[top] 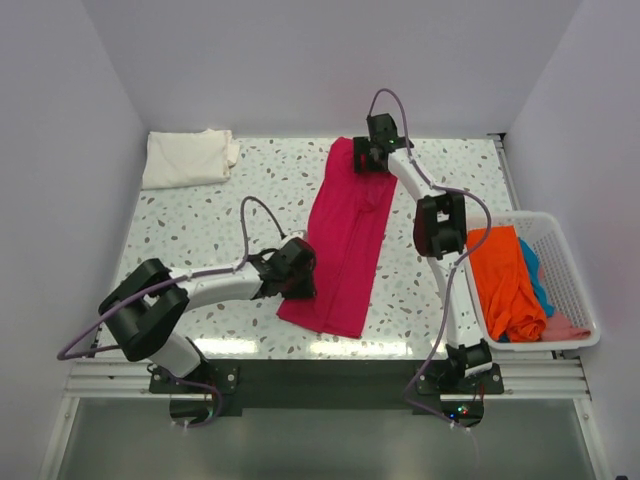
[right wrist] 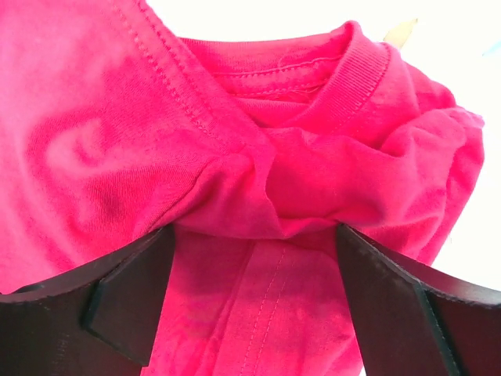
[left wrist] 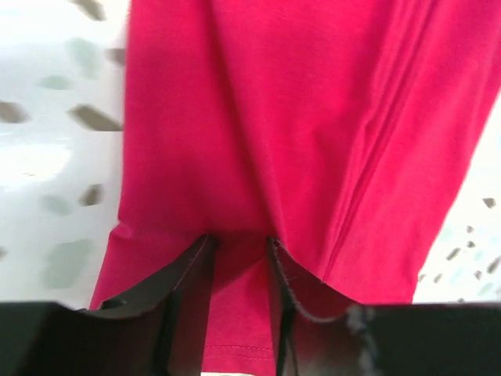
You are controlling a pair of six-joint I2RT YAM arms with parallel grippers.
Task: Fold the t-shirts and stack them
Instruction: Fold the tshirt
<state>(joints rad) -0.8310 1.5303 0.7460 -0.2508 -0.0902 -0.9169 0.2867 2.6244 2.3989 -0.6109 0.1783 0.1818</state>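
Only one shirt looks finished to me: a cream-white cotton t-shirt (top: 188,157), folded into a flat packet, lies alone at about ten o'clock on the speckled white counter (top: 200,230).

The magenta-red cotton t-shirt (top: 345,240) is mid-fold. It lies in the middle of the counter as a long narrow strip, sides already turned in, running from twelve o'clock down towards six.

The left arm's fingers (left wrist: 188,274) are at its hem end, close together with red cloth in the narrow gap. I cannot tell whether they truly pinch it. The right arm's fingers (right wrist: 129,290) are at the collar end, standing wide apart with a bunched lump of collar and shoulder between them. I cannot tell whether that is a grip or only a straddle.

Out at three to four o'clock, the white plastic mesh basket (top: 575,270) holds a crumpled orange t-shirt (top: 505,280), a blue t-shirt (top: 540,280) and a pink t-shirt (top: 565,328), none folded. I judge most of the job is still ahead, and no stack has been started.
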